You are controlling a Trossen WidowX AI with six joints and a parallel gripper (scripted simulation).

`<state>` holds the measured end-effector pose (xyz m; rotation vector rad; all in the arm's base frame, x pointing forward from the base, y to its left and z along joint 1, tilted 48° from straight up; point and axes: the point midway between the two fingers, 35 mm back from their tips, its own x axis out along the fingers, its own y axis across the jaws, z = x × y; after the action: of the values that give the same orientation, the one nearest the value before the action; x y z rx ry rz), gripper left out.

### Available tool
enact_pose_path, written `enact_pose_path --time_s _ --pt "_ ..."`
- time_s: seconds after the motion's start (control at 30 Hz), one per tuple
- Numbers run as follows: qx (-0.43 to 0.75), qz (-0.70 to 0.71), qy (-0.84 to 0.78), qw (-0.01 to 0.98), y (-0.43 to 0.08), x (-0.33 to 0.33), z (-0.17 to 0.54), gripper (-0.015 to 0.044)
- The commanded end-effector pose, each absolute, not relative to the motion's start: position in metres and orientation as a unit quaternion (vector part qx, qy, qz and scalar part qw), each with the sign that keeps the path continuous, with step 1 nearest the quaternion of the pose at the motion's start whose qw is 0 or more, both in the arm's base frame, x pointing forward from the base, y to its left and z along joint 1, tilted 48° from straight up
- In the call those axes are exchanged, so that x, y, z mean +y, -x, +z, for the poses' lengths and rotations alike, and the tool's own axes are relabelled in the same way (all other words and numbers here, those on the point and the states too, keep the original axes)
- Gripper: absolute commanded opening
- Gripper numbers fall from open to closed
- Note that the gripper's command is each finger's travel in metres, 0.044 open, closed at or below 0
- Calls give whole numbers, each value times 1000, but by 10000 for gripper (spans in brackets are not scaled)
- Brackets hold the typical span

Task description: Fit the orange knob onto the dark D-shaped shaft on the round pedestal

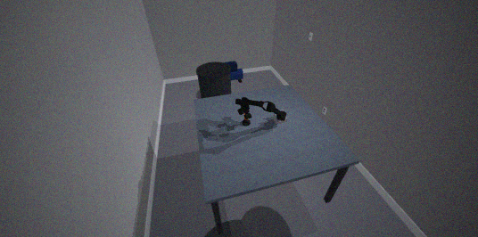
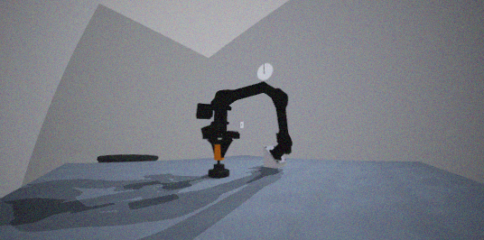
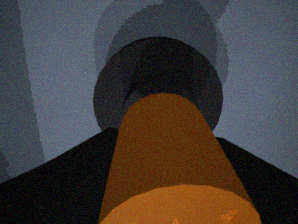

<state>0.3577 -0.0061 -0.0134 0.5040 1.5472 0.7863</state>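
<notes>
So the gripper (image 1: 247, 116) (image 2: 218, 148) (image 3: 164, 141) is clamped on the knob (image 1: 245, 118) (image 2: 218, 152) (image 3: 162, 140), fingers on either side, knob pretty much upright over the pedestal (image 1: 246, 123) (image 2: 218, 172) (image 3: 160, 60). Makes sense to hold it like that, since the hole faces down and the arm (image 1: 256, 102) (image 2: 244, 92) reaches over from above. It's not seated: exterior view has the knob's bottom above the pedestal's wide base. Can't tell if the shaft's tip is in the hole. I'd guess the next bit is slow twisting with light downward pressure till the flats match; pushing hard while misaligned could tilt it or make it slip.
</notes>
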Motion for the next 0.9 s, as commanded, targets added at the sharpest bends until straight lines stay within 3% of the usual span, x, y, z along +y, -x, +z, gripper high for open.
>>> enact_pose_path --time_s 0.0,0.87 --pt "672 341 -222 619 -355 -7 -14 0" --pt "672 341 -221 619 -359 -10 -12 0"
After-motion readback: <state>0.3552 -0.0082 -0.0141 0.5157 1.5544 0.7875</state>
